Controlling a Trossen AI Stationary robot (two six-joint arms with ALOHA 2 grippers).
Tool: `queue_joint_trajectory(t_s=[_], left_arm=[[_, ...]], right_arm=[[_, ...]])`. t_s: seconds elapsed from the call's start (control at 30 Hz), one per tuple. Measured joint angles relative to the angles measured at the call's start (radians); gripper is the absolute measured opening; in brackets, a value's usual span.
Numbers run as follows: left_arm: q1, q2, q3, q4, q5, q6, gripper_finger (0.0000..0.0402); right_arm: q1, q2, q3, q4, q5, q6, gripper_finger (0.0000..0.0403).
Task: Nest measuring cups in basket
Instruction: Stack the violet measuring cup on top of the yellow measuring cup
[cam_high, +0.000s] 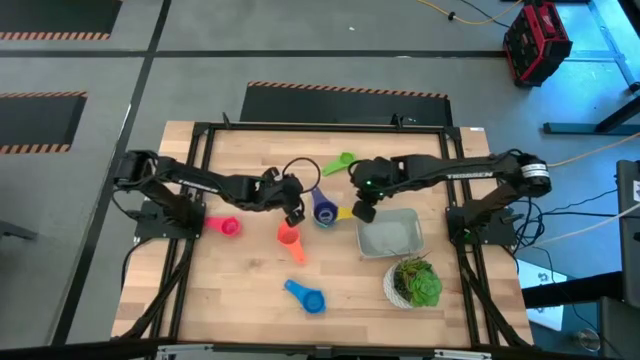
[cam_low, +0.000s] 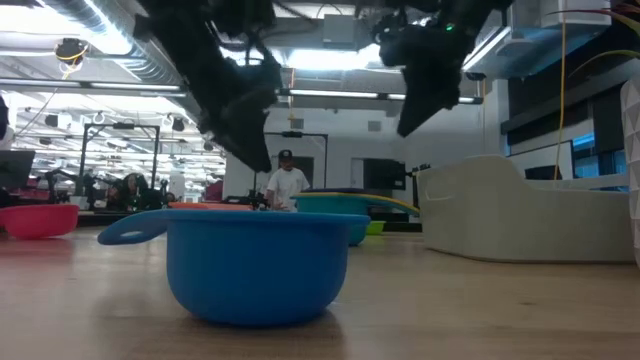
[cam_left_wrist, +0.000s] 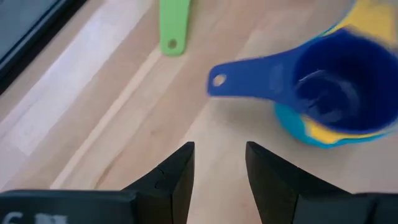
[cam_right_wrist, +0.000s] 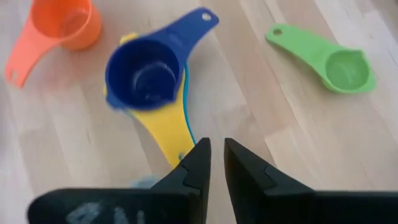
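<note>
A dark blue cup (cam_high: 324, 209) sits nested in a yellow cup (cam_right_wrist: 163, 127) and a teal one (cam_left_wrist: 292, 121) at mid-table. Around them on the wood stand a green cup (cam_high: 340, 162), a salmon cup (cam_high: 290, 236), a pink cup (cam_high: 228, 227) and a blue cup (cam_high: 308, 296). The light-gray basket (cam_high: 390, 236) lies to the right of the stack. My left gripper (cam_left_wrist: 219, 158) hovers open just left of the stack, short of the dark blue handle (cam_left_wrist: 245, 71). My right gripper (cam_right_wrist: 216, 155) hovers slightly open on the stack's right, by the yellow handle (cam_right_wrist: 168, 143). My right gripper stands with the outer side of one finger (cam_right_wrist: 198, 163) beside the free end of the yellow cup's handle (cam_right_wrist: 176, 152). Whether they touch, I cannot tell. The cup stack rests on the table.
A round white pot with a green plant (cam_high: 413, 282) stands near the basket's near right corner. A black cable loop (cam_high: 300, 168) lies behind the left gripper. Bare wood (cam_high: 240, 290) lies toward the near left of the table. People show far off in the room in the low view.
</note>
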Motion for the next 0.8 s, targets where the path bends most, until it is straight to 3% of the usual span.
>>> queue_joint_trajectory(t_s=[0.53,0.8], left_arm=[[0.119,0.156,0.0,0.075,0.003,0.001,0.0137],[0.153,0.171,0.0,0.167,0.068,0.005,0.0137]], right_arm=[[0.059,-0.032,0.0,-0.027,0.018,0.0,0.0051],[0.059,-0.032,0.0,-0.017,0.018,-0.001,0.0051]])
